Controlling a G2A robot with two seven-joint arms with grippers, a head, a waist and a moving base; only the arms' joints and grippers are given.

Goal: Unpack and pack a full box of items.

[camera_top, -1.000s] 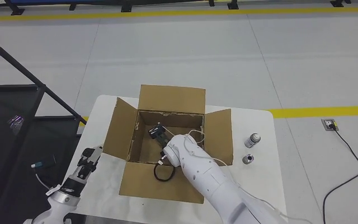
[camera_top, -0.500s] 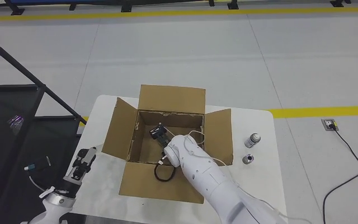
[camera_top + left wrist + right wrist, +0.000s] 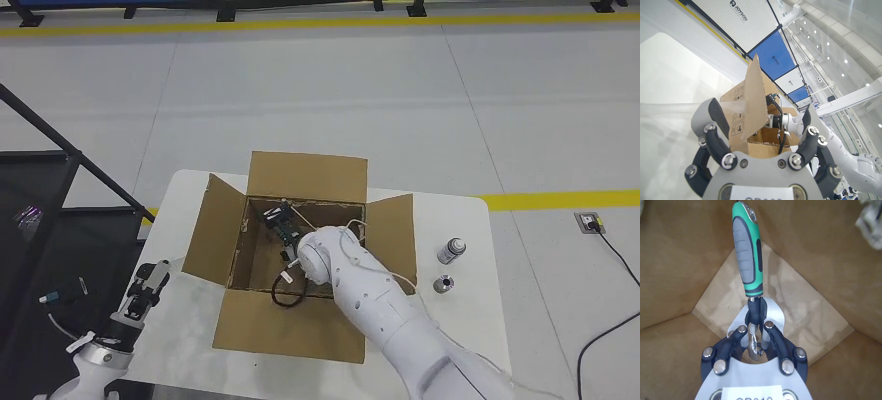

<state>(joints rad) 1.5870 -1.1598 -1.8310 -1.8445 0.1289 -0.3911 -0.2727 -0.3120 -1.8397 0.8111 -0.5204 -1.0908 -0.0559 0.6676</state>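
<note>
White table [image 3: 465, 225] carried an open cardboard box [image 3: 305, 175]. Inside it the right gripper [image 3: 755, 311] was clenched on the steel neck of a ratchet wrench [image 3: 748, 256], whose green-grey handle pointed toward the box wall. I judged the wrench stiff and rather heavy. Bare steel may slip, and the rubber handle would give better grip. Walls and raised flaps stood close, and free room lay only upward. Left gripper [image 3: 762, 109] hung released near the table's left edge.

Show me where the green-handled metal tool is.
The tool sits inside the open cardboard box, clamped in the right gripper, near its middle, top view.
</note>
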